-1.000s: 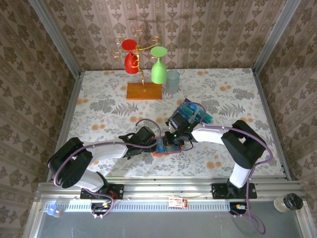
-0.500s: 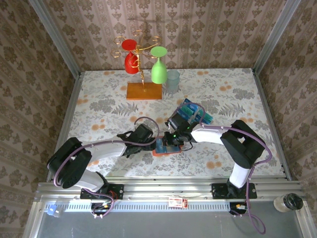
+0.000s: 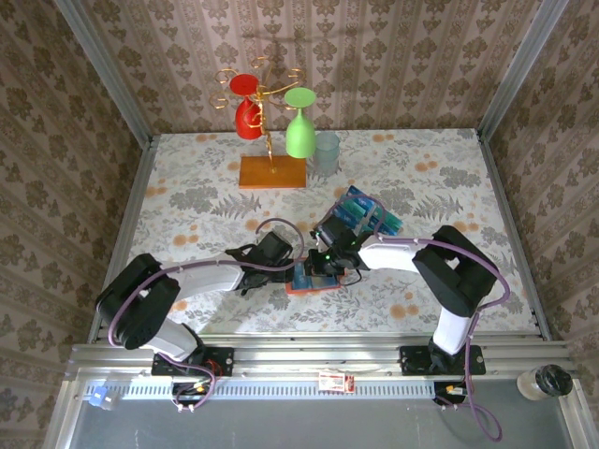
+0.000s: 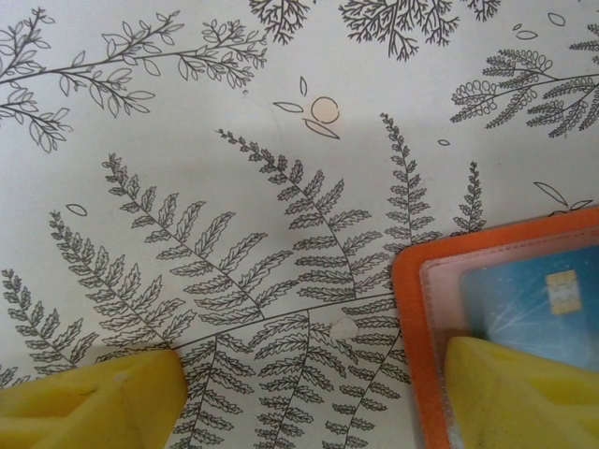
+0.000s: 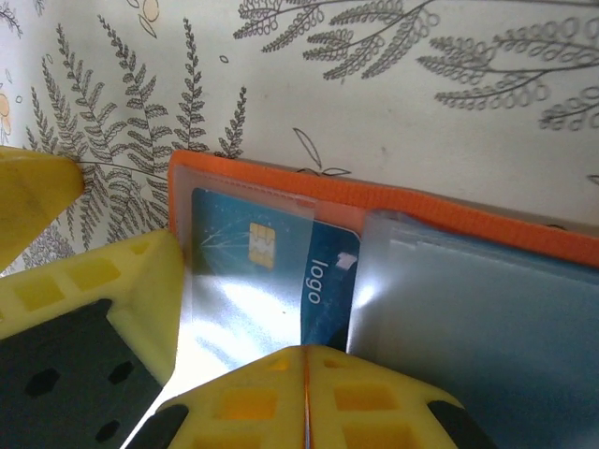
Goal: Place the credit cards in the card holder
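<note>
Under the left end effector (image 3: 292, 267) and right end effector (image 3: 328, 266) we see a desk (image 3: 187, 192) draped in white cloth printed with grey ferns. Well beyond them stands a gold wire rack (image 3: 270, 140) on a wooden base (image 3: 272, 173). It carries an upturned red glass (image 3: 248, 117) and green glass (image 3: 299, 133), with a frosted clear cup (image 3: 327, 152) just beside it.

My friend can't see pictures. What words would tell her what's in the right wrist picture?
An open orange card holder lies on a fern-print tablecloth, with a blue card tucked in its clear pocket. Yellow gripper fingers sit at the bottom left.
</note>
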You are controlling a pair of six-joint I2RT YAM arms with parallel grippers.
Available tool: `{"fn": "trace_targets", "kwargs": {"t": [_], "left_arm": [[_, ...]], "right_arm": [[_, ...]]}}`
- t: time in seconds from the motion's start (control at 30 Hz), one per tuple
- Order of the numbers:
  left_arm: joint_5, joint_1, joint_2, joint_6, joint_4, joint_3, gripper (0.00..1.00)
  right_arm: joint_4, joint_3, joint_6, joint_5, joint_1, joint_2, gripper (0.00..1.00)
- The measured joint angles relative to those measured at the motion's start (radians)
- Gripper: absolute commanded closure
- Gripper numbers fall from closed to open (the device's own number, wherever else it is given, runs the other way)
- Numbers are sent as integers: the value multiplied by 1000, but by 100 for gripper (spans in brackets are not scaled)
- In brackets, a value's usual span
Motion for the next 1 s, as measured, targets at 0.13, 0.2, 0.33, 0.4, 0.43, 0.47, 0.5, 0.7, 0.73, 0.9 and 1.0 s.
{"fn": "trace_targets", "kwargs": {"t": [0.13, 0.2, 0.33, 0.4, 0.43, 0.47, 0.5, 0.7, 0.73, 0.9, 1.0], "left_arm": [[0, 0, 0, 1, -1, 2, 22], [0, 0, 0, 4, -3, 4, 21], [14, 6, -8, 13, -6, 4, 21], [24, 15, -19, 19, -5, 4, 20], [23, 23, -23, 20, -5, 4, 20], [22, 34, -27, 23, -7, 4, 20], [22, 40, -32, 23, -9, 4, 20], [22, 51, -54, 23, -10, 3, 21], [22, 51, -54, 23, -10, 1, 21], [22, 51, -53, 23, -9, -13, 21], [21, 52, -53, 23, -9, -21, 22]], "right_arm": [[25, 0, 22, -10, 6, 11, 92], [26, 0, 25, -13, 6, 11, 92], [24, 0, 25, -13, 6, 8, 91], [20, 0, 25, -13, 6, 1, 91], [14, 0, 24, -13, 5, -5, 90], [8, 0, 24, -11, 5, -13, 89], [2, 0, 24, -8, 3, -21, 89], [-28, 0, 13, 6, -13, -81, 89], [-31, 0, 8, 6, -15, -85, 89], [-48, 0, -6, 10, -16, -84, 90], [-48, 0, -6, 10, -16, -79, 90]]}}
